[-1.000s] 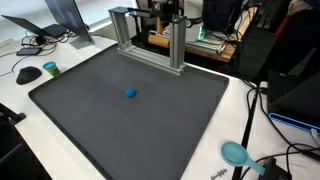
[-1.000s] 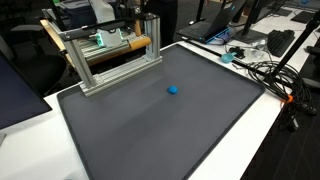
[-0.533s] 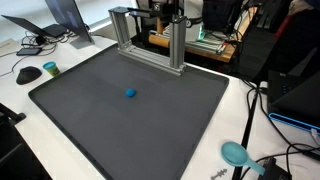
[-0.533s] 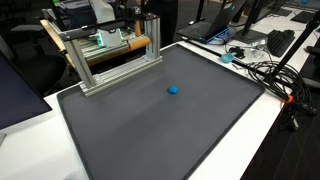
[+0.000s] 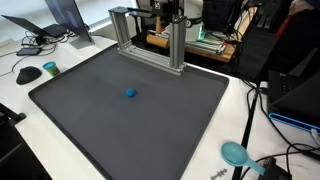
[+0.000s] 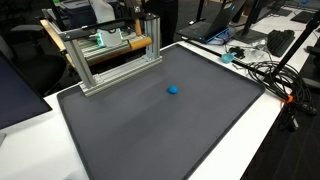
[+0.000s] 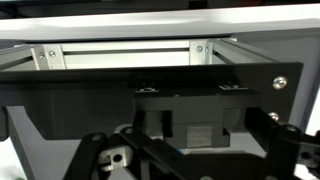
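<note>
A small blue object (image 5: pixel 130 94) (image 6: pixel 173 89) lies alone near the middle of a large dark mat (image 5: pixel 100 125) (image 6: pixel 160 135). At the mat's far edge stands an aluminium frame (image 5: pixel 150 35) (image 6: pixel 105 55). My gripper (image 7: pixel 190 165) is far from the blue object, close behind that frame. In the wrist view the frame's rails (image 7: pixel 125 52) fill the top, with a black block (image 7: pixel 190 105) just below. The dark finger links (image 7: pixel 95 155) spread wide to both sides at the bottom, open, with the black block between them. The blue object does not show in the wrist view.
A teal round tool (image 5: pixel 235 153) lies off the mat's near corner. A mouse (image 5: pixel 28 74) and a laptop (image 5: pixel 65 15) sit beside the mat. Cables (image 6: pixel 270 75) run along another side. A wooden roller (image 5: pixel 190 42) stands behind the frame.
</note>
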Available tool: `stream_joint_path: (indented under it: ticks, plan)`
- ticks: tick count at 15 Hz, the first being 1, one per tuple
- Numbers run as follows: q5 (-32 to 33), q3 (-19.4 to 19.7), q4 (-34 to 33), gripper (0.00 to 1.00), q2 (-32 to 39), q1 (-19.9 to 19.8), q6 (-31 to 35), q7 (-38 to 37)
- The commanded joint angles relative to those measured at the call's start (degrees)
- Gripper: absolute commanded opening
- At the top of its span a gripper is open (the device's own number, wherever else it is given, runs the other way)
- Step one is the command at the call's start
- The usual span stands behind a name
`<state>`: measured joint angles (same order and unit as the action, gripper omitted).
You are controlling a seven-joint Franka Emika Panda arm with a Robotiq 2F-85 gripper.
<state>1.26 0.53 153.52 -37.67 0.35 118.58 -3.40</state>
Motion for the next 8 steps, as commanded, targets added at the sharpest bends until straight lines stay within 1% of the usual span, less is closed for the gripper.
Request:
stream_joint_path:
  ticks: [1,8]
  plan:
    - [-1.41,-0.81,-0.58,1.0,-0.98,-0.29,-2.4,-1.31]
    - [-1.43,-1.26,-0.67,1.0,0.08,-0.24,-0.27,-2.31]
